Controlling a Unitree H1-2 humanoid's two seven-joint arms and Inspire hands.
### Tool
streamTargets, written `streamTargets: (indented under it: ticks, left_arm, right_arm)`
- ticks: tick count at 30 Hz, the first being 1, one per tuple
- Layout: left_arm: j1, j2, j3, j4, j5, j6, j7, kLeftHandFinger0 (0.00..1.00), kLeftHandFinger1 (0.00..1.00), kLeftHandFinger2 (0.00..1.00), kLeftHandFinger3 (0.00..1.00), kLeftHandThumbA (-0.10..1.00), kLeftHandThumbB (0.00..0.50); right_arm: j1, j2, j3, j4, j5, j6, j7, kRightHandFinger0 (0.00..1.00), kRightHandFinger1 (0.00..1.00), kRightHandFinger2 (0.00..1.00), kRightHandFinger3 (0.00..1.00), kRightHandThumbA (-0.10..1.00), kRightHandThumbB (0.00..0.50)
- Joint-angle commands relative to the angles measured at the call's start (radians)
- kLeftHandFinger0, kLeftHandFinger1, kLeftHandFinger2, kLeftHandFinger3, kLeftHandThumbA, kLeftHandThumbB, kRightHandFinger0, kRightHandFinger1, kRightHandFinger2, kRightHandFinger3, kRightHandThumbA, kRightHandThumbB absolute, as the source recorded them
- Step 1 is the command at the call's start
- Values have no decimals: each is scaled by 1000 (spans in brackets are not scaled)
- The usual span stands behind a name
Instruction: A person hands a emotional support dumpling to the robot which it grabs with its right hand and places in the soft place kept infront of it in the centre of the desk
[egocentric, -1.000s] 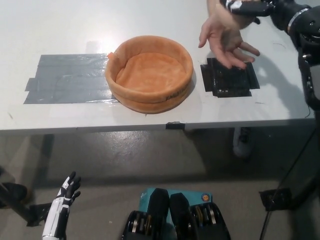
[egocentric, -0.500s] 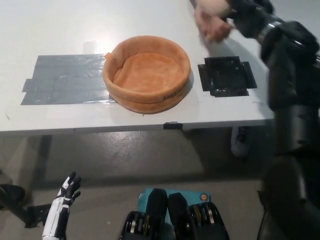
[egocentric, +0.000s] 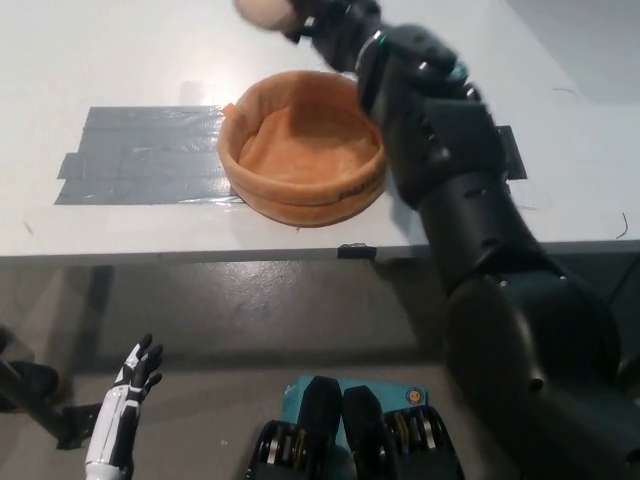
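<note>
resting low at the near left, well off the desk (egocentric: 120, 235): white left hand (egocentric: 128, 388), fingers spread, holding nothing. further out, orange bowl (egocentric: 302, 147) at desk centre, still bare inside, flanked by grey tape (egocentric: 140, 155). beyond its far rim, at the top edge: black right hand (egocentric: 318, 20) clenched around the pale dumpling (egocentric: 264, 11), arm reaching over the bowl's right side. handover looks done, grasp made; left to do: carry back over the bowl, lower, let go. no person in view.
</note>
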Motion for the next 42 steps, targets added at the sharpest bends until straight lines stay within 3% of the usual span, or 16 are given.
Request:
streamTargets:
  ticks: [1, 2, 5, 7, 9, 10, 12, 19, 21, 23, 24, 26, 27, 29, 31, 42]
  left_arm:
    - [-30, 18, -7, -26, 3, 3, -7, 1000, 1000, 1000, 1000, 1000, 500]
    - [-34, 20, -10, -30, 8, 6, -7, 1000, 1000, 1000, 1000, 1000, 500]
    - [-40, 21, -10, -30, -3, 1, -14, 1000, 1000, 1000, 1000, 1000, 500]
    - [-43, 23, -12, -30, 0, -2, -15, 1000, 1000, 1000, 1000, 1000, 500]
    - [-43, 25, -14, -35, 5, 5, -13, 1000, 1000, 1000, 1000, 1000, 500]
    - [-44, 24, -14, -37, 5, 7, -13, 1000, 1000, 1000, 1000, 1000, 500]
    - [-45, 26, -16, -31, 4, 0, -14, 1000, 1000, 1000, 1000, 1000, 500]
    - [-44, 23, -20, -36, 8, 6, -10, 1000, 1000, 1000, 1000, 1000, 500]
    - [-46, 22, -20, -32, 10, 4, -6, 1000, 1000, 1000, 1000, 1000, 500]
    - [-48, 22, -20, -34, 13, 9, -3, 1000, 1000, 1000, 1000, 1000, 500]
    - [-48, 22, -20, -34, 11, 10, -4, 1000, 1000, 1000, 1000, 1000, 500]
    - [-46, 21, -21, -35, 8, 12, -5, 1000, 1000, 1000, 1000, 1000, 500]
    - [-45, 22, -22, -39, 10, 16, -7, 1000, 1000, 1000, 1000, 1000, 500]
    - [-45, 22, -23, -39, 10, 16, -7, 1000, 1000, 1000, 1000, 1000, 500]
    - [-48, 22, -21, -28, 6, 3, -5, 1000, 1000, 1000, 1000, 1000, 500]
    - [-41, 20, -21, -24, 4, 7, -4, 1000, 1000, 1000, 1000, 1000, 500]
  right_arm:
    - [-86, -17, 92, 59, -36, -188, -86, 0, 371, 865, 952, -100, 157]
    - [-75, -25, 140, 88, -74, -213, -89, 0, 373, 862, 901, -100, 159]
    - [-65, -40, 257, 132, -156, -234, -140, 0, 411, 880, 954, -100, 160]
    - [-50, -46, 372, 154, -239, -250, -210, 46, 526, 951, 947, -100, 155]
    - [-44, -51, 435, 168, -259, -264, -241, 78, 559, 944, 859, -100, 148]
    - [-31, -55, 496, 181, -299, -288, -272, 55, 531, 906, 741, -100, 152]
    - [-14, -63, 557, 200, -321, -303, -293, 65, 563, 923, 702, -100, 165]
    - [4, -72, 662, 225, -327, -319, -292, 65, 565, 939, 764, -100, 180]
    - [7, -75, 698, 229, -347, -336, -282, 107, 600, 960, 769, -100, 198]
    - [-4, -77, 721, 237, -347, -302, -230, 351, 740, 956, 834, -88, 213]
    - [-8, -78, 730, 239, -348, -290, -190, 667, 1000, 1000, 983, 84, 236]
    - [-13, -84, 735, 242, -333, -272, -92, 950, 1000, 1000, 1000, 276, 270]
    - [-13, -87, 737, 240, -328, -261, -54, 1000, 1000, 1000, 1000, 429, 331]
    - [-13, -88, 739, 239, -327, -260, -47, 1000, 1000, 1000, 1000, 443, 343]
    - [-5, -100, 773, 224, -358, -263, -26, 1000, 1000, 1000, 1000, 756, 409]
    - [-21, -130, 739, 187, -323, -264, 7, 1000, 1000, 1000, 1000, 906, 497]
